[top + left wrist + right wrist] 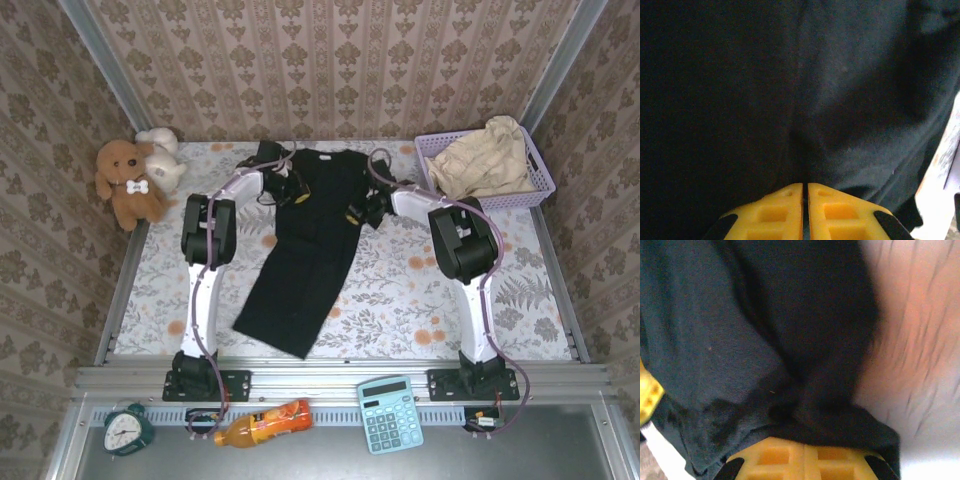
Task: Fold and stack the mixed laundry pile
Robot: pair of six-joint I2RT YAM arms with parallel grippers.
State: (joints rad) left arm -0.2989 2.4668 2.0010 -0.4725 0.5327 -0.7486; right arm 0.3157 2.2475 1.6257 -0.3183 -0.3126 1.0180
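passing plush toys [135, 180] at far-left corner, holding left gripper [289, 189] slightly open over black garment [310, 250] stretching lengthwise mid-table, pinching its right edge tight in right gripper [359, 213], spotting beige garment [485, 160] heaped in lavender basket [500, 200] far right

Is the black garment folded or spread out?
Spread out: the black garment lies stretched long across the table, not a compact stack. Lengthwise doubling, cannot tell.

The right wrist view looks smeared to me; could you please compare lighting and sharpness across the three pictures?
Top external: evenly lit and sharp, though the black garment reads as a flat dark shape. Left wrist: dim, cloth underexposed, the yellow left tool bright and soft. Right wrist: streaky blur over the pale area at right, cloth near the right tool sharper.
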